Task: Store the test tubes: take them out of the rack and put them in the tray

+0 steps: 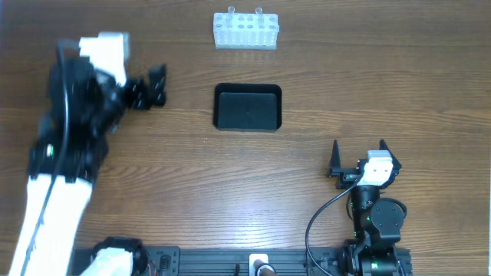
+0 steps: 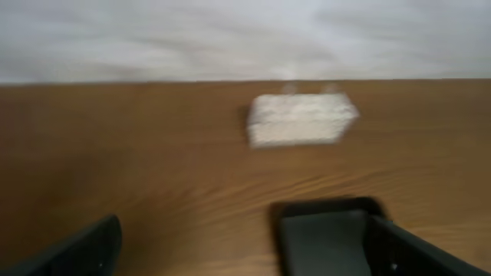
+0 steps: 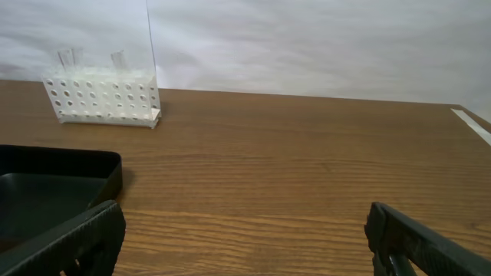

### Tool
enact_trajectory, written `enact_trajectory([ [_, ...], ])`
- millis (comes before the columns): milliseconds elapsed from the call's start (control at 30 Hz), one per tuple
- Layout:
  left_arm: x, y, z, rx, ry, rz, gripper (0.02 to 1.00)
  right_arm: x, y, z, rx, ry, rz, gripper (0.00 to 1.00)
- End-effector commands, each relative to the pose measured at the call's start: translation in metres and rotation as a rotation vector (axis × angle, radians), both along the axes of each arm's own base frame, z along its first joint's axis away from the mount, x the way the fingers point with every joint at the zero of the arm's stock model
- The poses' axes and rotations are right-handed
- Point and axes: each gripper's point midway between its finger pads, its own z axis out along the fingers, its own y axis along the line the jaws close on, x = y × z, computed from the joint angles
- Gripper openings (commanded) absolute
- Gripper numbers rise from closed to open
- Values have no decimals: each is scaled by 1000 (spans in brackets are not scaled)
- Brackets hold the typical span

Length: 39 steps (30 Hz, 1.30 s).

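Your left gripper (image 1: 153,84) hangs with fingers spread wide, left of the black tray (image 1: 247,109). Your right gripper (image 1: 359,155) is spread too, near right. Two clear test tubes (image 1: 259,11) stand in the white rack (image 1: 245,32), far side. They are likely light, slippery and easy to break, so pinch softly near the top.

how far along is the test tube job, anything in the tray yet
Done: nothing yet. The tray is empty, and the test tubes stand in the rack.
In hand: nothing. The left gripper is open and empty to the tray's left. The right gripper is open and empty near its base.
Left: every tube needs lifting out and laying in the tray.
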Motion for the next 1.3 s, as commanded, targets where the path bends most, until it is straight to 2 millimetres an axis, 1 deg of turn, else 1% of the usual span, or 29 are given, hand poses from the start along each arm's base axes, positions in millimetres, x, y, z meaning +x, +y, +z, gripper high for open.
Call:
enact_trajectory([
  [33,37,-52,23,-58,0,-183,998,0,0,-3,10,1,1,993],
  [133,65,-75,18,-58,-3,-224,998,0,0,-3,10,1,1,993],
  [167,73,-83,13,-58,2,-236,939,0,0,-3,10,1,1,993],
  [200,80,-89,8,-63,17,-237,844,0,0,-3,10,1,1,993],
  [233,89,-94,1,-81,43,-217,816,0,0,-3,10,1,1,993],
  [267,97,-98,-7,-97,69,-199,820,0,0,-3,10,1,1,993],
  [333,112,-111,-21,-111,109,-195,956,0,0,-2,10,1,1,993],
  [367,120,-117,-28,-106,121,-195,989,0,0,-3,10,1,1,993],
  [600,169,-152,-67,-57,163,-188,996,0,0,-3,10,1,1,993],
  [733,193,-158,-82,-30,159,-157,998,0,0,-3,10,1,1,991],
  [900,216,-156,-102,3,161,-109,998,0,0,-3,10,1,1,993],
  [1033,224,-152,-119,29,174,-76,998,0,0,-3,10,1,1,993],
  [1200,232,-155,-139,31,182,-76,993,0,0,-3,10,1,1,993],
  [1300,235,-157,-148,32,186,-78,993,0,0,-3,10,1,1,993],
])
